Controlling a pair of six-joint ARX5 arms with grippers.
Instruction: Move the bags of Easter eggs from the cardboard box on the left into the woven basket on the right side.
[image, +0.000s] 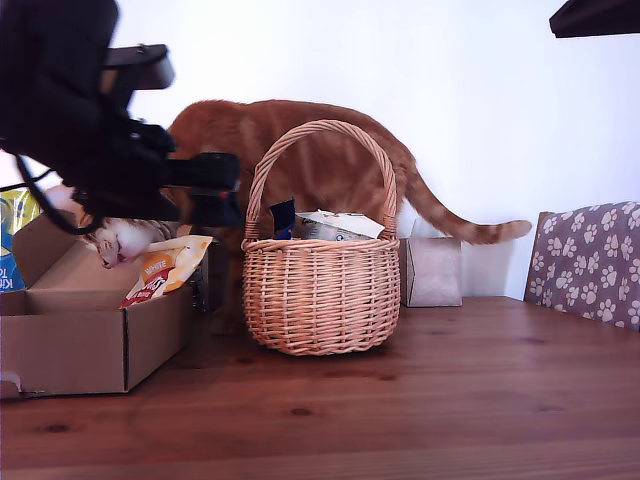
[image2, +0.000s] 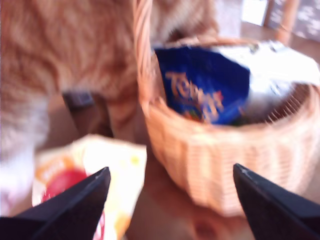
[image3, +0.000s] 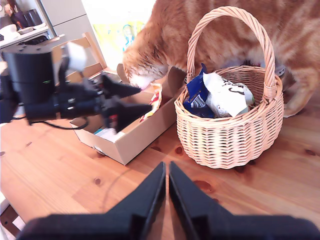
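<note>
Nearest to the exterior camera lay the bare wooden tabletop (image: 420, 420), and on it, at the exterior view's left, stood the cardboard box (image: 90, 340) with its lid flap raised. My first claw (image: 215, 190) hung above the box's right edge in that view, its two fingers spread apart and holding nothing. The cream-and-orange bag (image: 165, 268) leaned on that same box edge, just below the claw and not touching it; in the first wrist view this bag (image2: 90, 175) showed blurred between the open fingers. The woven basket (image: 320, 295) stood just beside the box, toward the exterior view's right, and the claw pointed at it from the box side. Inside the basket lay a dark blue bag (image3: 196, 97) and a white bag (image3: 227, 95), both standing out above the rim. My second claw (image3: 167, 172) hovered over the tabletop in front of the box and the basket, well apart from both, its fingers closed together and empty. An orange cat (image: 320, 160) stood behind the basket, with its head lowered over the box, near the cream-and-orange bag. A small grey-beige box (image: 433, 270) stood behind the basket, at its right in the exterior view.
</note>
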